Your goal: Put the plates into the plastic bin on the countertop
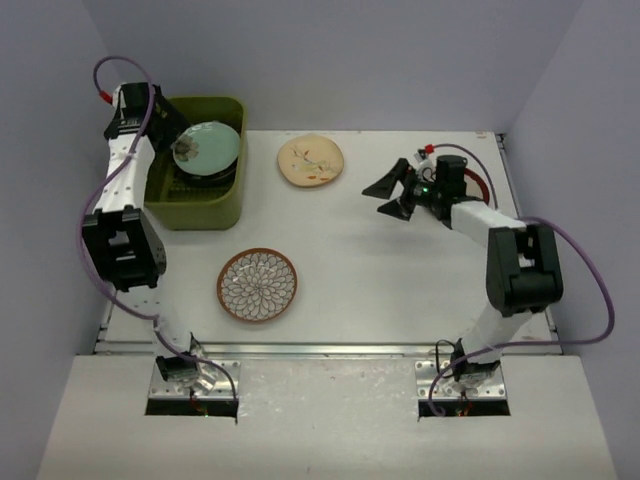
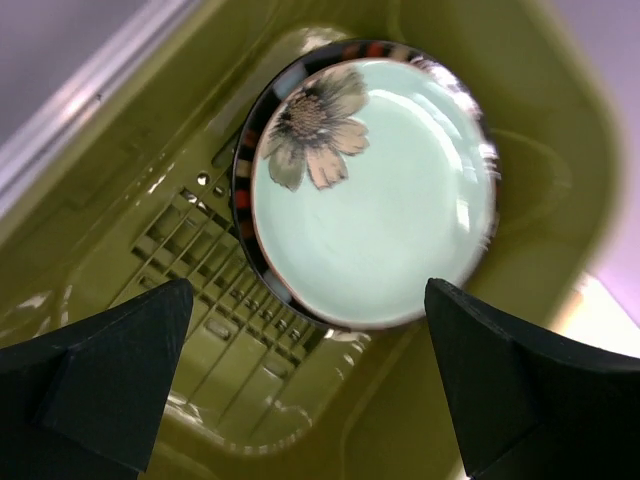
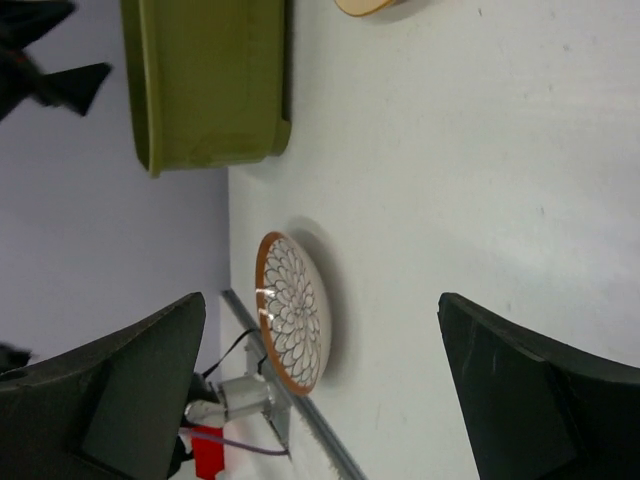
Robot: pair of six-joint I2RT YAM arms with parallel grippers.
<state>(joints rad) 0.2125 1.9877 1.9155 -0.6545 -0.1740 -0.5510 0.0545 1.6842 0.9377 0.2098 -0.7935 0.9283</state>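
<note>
The olive-green plastic bin (image 1: pixel 200 208) stands at the back left of the white countertop (image 1: pixel 400 280). In it a pale green flower plate (image 1: pixel 210 148) lies on a dark-rimmed plate (image 2: pixel 246 170), over the slotted base (image 2: pixel 200 290). My left gripper (image 1: pixel 180 138) hovers open and empty above the bin, its jaws wide apart above the green plate's left edge. A cream plate (image 1: pixel 311 160) lies at the back centre. A brown-rimmed petal-pattern plate (image 1: pixel 258 285) lies near the front. My right gripper (image 1: pixel 386 198) is open and empty above the table, right of the cream plate.
A dark red-rimmed plate (image 1: pixel 484 188) is partly hidden behind my right wrist. The metal rail (image 1: pixel 330 349) runs along the front edge. The right wrist view shows the bin (image 3: pixel 210 80), the petal plate (image 3: pixel 293 312) and the cream plate's edge (image 3: pixel 365 5). Grey walls surround the table.
</note>
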